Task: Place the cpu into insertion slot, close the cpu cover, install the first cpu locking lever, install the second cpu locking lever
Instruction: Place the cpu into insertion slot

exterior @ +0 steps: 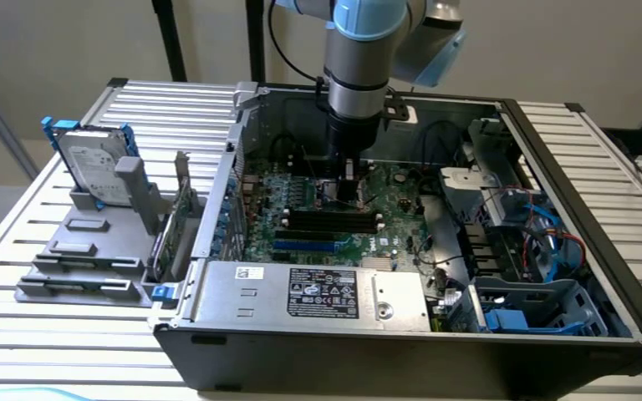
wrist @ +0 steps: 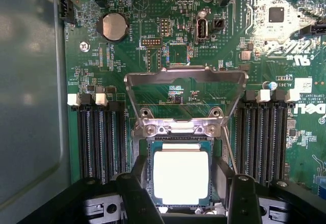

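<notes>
The cpu [wrist: 181, 175], a pale silvery square, lies flat in the insertion slot [wrist: 151, 147] on the green motherboard [wrist: 173, 51]. The cpu cover [wrist: 186, 76], a thin silvery frame with a window, stands swung up on its hinge beyond the slot. My gripper [wrist: 188, 201] hangs straight over the cpu. Its dark fingers [wrist: 136, 193] stand on either side of the chip with a gap showing, so it is open and holds nothing. A thin lever rod [wrist: 229, 152] runs beside the slot. In the exterior view my gripper [exterior: 349, 190] reaches down into the computer case.
Long black memory slots [wrist: 102, 137] flank the socket on both sides. A round coin battery [wrist: 113, 26] sits further off. The power supply [exterior: 315, 292] fills the case front, a drive cage [exterior: 522, 242] stands on the exterior view's right, and a hard drive [exterior: 93, 163] stands outside.
</notes>
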